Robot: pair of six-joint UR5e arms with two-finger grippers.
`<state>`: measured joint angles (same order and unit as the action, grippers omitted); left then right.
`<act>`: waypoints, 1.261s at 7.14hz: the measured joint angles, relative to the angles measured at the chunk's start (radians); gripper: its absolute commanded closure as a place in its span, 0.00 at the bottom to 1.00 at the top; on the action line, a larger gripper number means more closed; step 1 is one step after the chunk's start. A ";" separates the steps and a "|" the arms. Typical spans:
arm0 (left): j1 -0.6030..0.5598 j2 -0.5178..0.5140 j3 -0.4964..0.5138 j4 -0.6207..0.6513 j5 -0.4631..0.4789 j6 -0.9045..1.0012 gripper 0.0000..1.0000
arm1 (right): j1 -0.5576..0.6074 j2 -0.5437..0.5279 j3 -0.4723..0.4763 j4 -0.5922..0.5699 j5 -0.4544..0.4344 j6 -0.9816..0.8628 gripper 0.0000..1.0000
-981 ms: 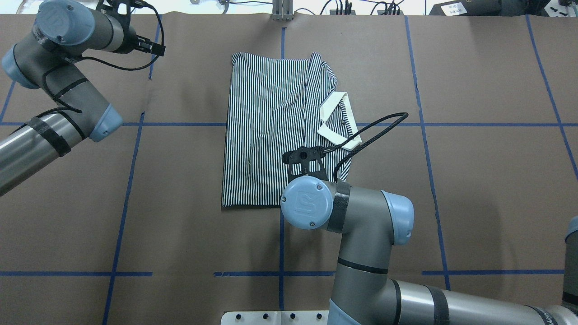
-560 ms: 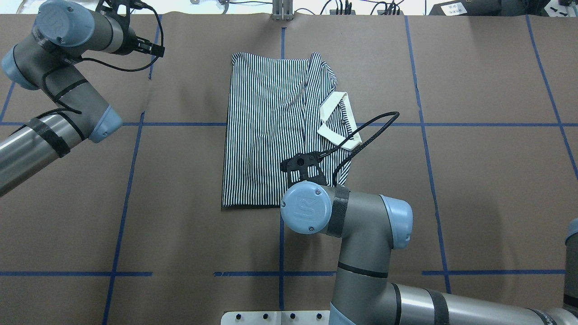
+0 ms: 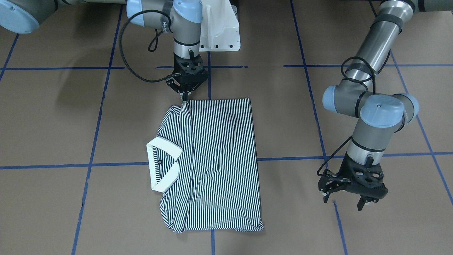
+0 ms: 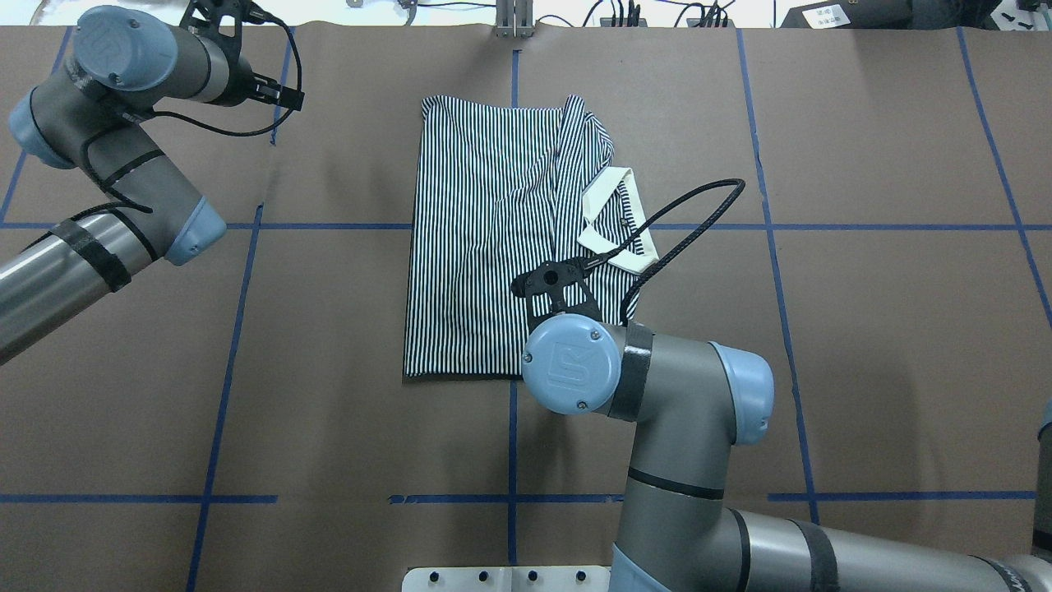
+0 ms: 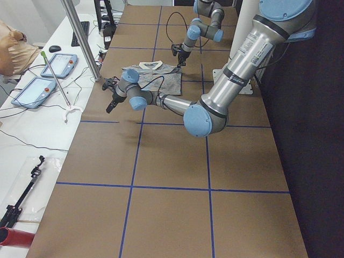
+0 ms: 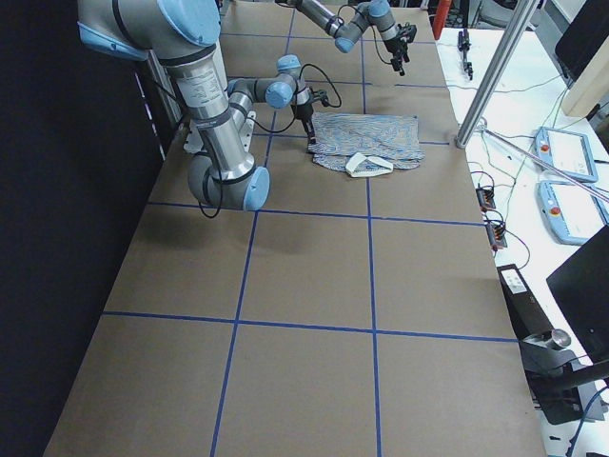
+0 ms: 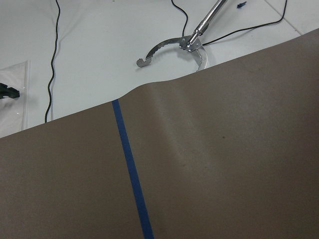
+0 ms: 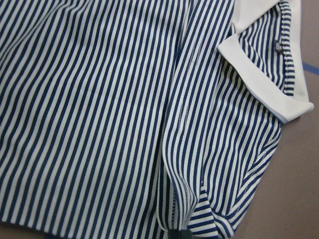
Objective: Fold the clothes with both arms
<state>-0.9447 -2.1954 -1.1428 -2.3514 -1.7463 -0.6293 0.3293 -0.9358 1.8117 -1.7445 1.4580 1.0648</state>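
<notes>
The striped polo shirt (image 3: 219, 159) lies folded lengthwise in the middle of the brown table (image 3: 354, 106), cream collar (image 3: 164, 164) at its side. It also shows in the overhead view (image 4: 485, 238) and fills the right wrist view (image 8: 99, 99). My right gripper (image 3: 184, 95) is shut on a fold at the shirt's near edge, which rises in a small peak to the fingertips. In the overhead view its fingers are hidden under the wrist. My left gripper (image 3: 345, 202) is open and empty, hovering well above bare table far to the shirt's side.
The white pedestal base (image 3: 219, 32) stands behind the right gripper. Blue tape lines (image 3: 308, 88) cross the table. Past the far edge is a white bench with cables and a metal grabber tool (image 7: 174, 45). A metal post (image 5: 80, 37) stands at that edge.
My right wrist has shifted slightly sideways over the shirt's near edge. The left wrist has barely moved. The shirt lies as before.
</notes>
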 measured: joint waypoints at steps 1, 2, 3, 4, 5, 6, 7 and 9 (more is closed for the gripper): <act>0.004 0.000 0.000 -0.001 -0.001 -0.001 0.00 | 0.011 -0.036 0.058 -0.015 0.001 0.002 1.00; 0.008 0.001 0.000 -0.001 -0.001 -0.001 0.00 | 0.017 -0.100 0.120 -0.021 0.001 0.008 1.00; 0.010 0.001 0.001 -0.002 -0.001 -0.001 0.00 | 0.009 -0.161 0.165 -0.021 -0.003 0.036 1.00; 0.012 0.002 0.002 -0.001 -0.001 -0.001 0.00 | -0.015 -0.206 0.185 -0.017 -0.014 0.095 0.08; 0.013 0.002 0.002 -0.001 -0.001 -0.001 0.00 | -0.040 -0.230 0.190 -0.016 -0.029 0.142 0.00; 0.013 0.003 0.003 0.000 -0.001 -0.001 0.00 | -0.056 -0.234 0.190 -0.015 -0.037 0.163 0.00; 0.013 0.003 0.003 0.000 -0.001 -0.001 0.00 | -0.053 -0.225 0.190 -0.014 -0.038 0.170 0.00; 0.014 0.002 0.002 0.001 -0.002 -0.005 0.00 | 0.025 -0.189 0.172 0.026 -0.019 0.158 0.00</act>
<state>-0.9312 -2.1930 -1.1411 -2.3506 -1.7486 -0.6338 0.3543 -1.1243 1.9837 -1.7182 1.4392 1.2225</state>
